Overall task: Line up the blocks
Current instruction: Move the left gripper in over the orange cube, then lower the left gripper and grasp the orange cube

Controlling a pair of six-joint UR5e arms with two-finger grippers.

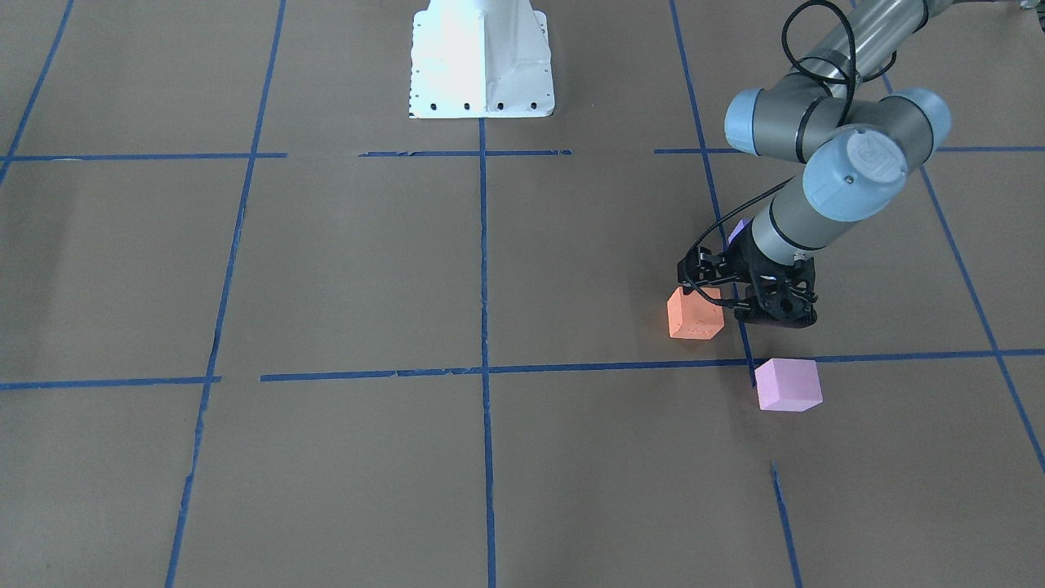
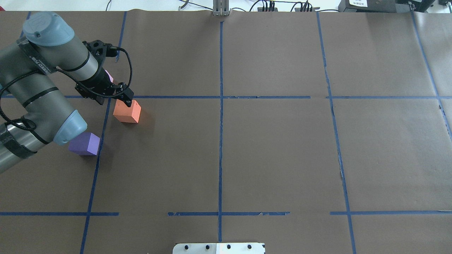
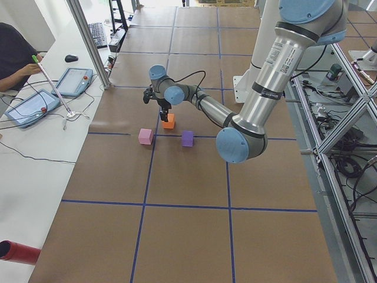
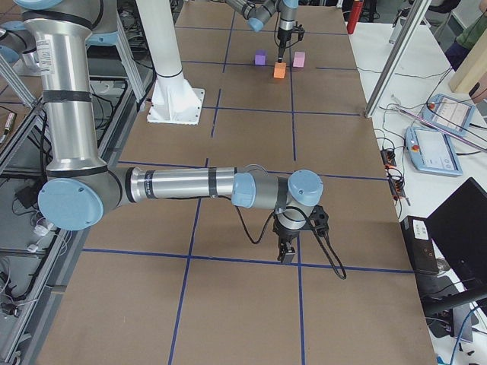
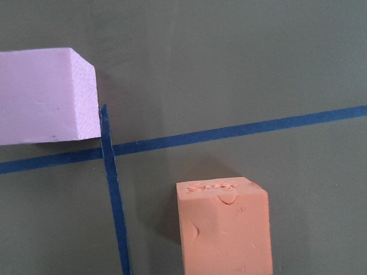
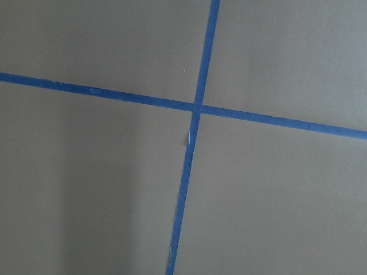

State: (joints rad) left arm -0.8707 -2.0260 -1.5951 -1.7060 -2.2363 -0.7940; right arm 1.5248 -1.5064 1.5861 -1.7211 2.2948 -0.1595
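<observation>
At the orange block [image 2: 126, 113], the left fingers [image 2: 126, 100] hang spread.

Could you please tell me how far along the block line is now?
Done: all three sit close together, but not in a straight line. In hand: the left gripper is at the orange block, which sits off to one side of the pink block and purple block. Left: bringing orange between them.

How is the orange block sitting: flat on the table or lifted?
Flat on the table: the orange block has its whole base down, shadow attached, in front and overhead views. The left gripper hovers at its edge.
</observation>
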